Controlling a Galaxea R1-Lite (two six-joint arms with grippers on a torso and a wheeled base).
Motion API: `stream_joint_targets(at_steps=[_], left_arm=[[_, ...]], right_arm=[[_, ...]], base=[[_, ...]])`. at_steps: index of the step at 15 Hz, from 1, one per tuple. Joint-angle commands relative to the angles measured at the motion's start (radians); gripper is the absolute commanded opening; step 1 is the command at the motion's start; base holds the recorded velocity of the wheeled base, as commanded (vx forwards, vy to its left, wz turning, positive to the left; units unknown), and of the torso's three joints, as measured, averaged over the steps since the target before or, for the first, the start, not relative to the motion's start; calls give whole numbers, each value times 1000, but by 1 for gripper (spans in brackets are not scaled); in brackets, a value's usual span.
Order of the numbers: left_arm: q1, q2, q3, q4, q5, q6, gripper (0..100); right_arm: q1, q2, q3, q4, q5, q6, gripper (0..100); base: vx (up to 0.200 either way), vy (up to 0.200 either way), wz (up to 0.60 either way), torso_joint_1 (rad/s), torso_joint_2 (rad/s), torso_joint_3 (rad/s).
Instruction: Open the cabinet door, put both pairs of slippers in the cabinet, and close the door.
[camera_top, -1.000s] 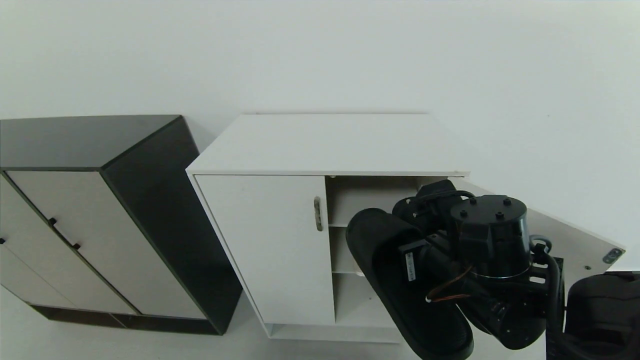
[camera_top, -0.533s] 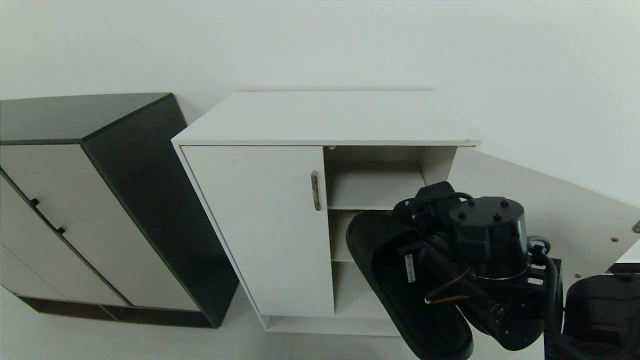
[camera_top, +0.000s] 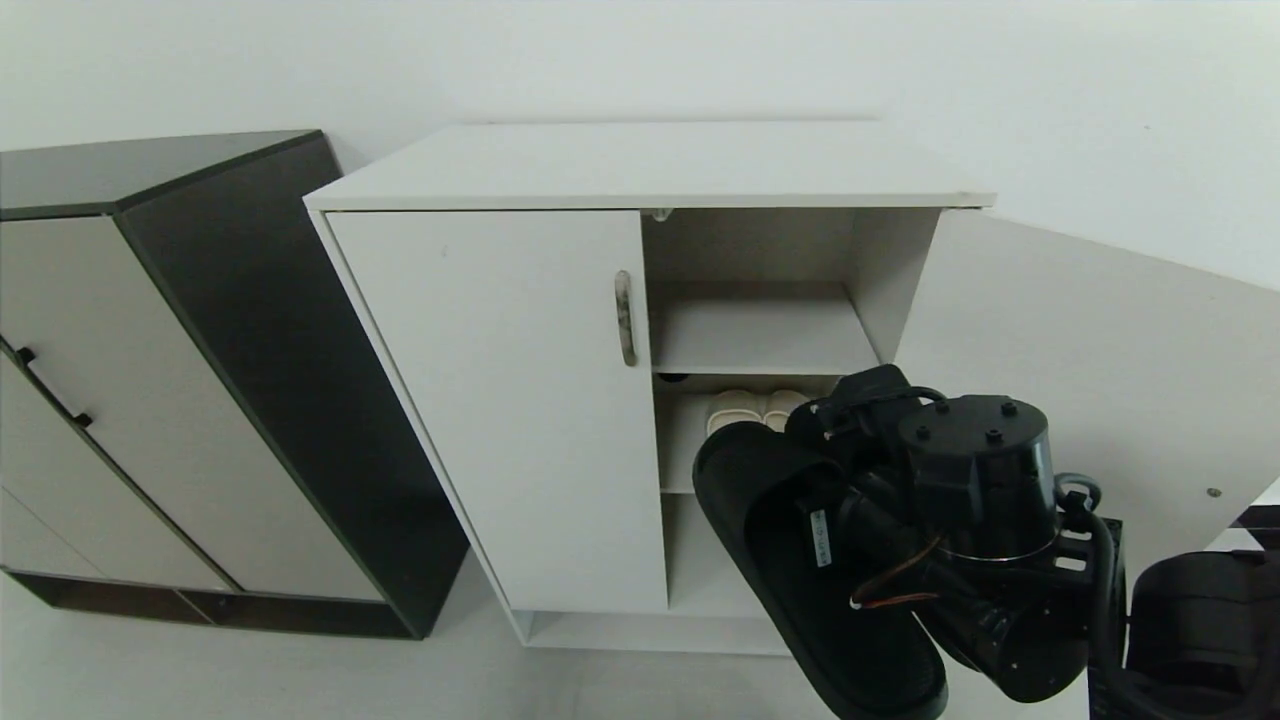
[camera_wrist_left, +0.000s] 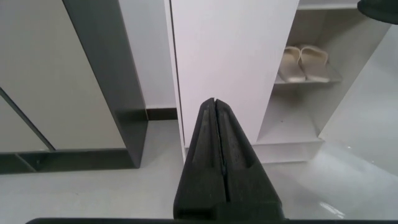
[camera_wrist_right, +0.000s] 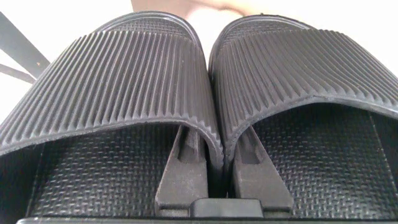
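The right hand clamped the black slippers before the open white cabinet, where pale slippers lay on its middle shelf. The left hand, closed and empty, hung over the glossy floor before the cabinet.

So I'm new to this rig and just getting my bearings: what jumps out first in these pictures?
The black slippers are held side by side in the right pincer, low on the right in front of the white cabinet. Its right door stands open, and a cream pair already sits on the middle shelf.
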Motion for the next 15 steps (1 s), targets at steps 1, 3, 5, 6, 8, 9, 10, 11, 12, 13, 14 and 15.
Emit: stream_joint_targets(at_steps=[1,3,5,6,8,9,10,11,12,13,14,15], left_arm=[[0,0,0,0,0,0,0],[0,0,0,0,0,0,0],[0,0,0,0,0,0,0],[0,0,0,0,0,0,0],[0,0,0,1,0,0,0],[0,0,0,0,0,0,0],[0,0,0,0,0,0,0],[0,0,0,0,0,0,0],[0,0,0,0,0,0,0],[0,0,0,0,0,0,0],[0,0,0,0,0,0,0],[0,0,0,0,0,0,0]], right_arm=[[0,2,2,-1,0,0,0],[0,2,2,-1,0,0,0],[0,2,2,-1,0,0,0],[0,2,2,-1,0,0,0],[0,2,3,-1,0,0,0],[0,2,3,-1,0,0,0],[0,2,3,1,0,0,0],[0,2,3,-1,0,0,0],[0,2,3,-1,0,0,0],[0,2,3,-1,0,2,0],[0,4,3,-1,0,0,0],[0,7,2,-1,1,0,0]], base=[[0,0,0,-110,466,354],[0,0,0,-88,461,361],[0,0,0,-61,447,386],[0,0,0,-36,437,398],[0,0,0,-24,371,344],[0,0,0,-7,178,168],[0,0,0,2,100,95],[0,0,0,2,56,46],[0,0,0,0,0,0],[0,0,0,0,0,0],[0,0,0,0,0,0],[0,0,0,0,0,0]])
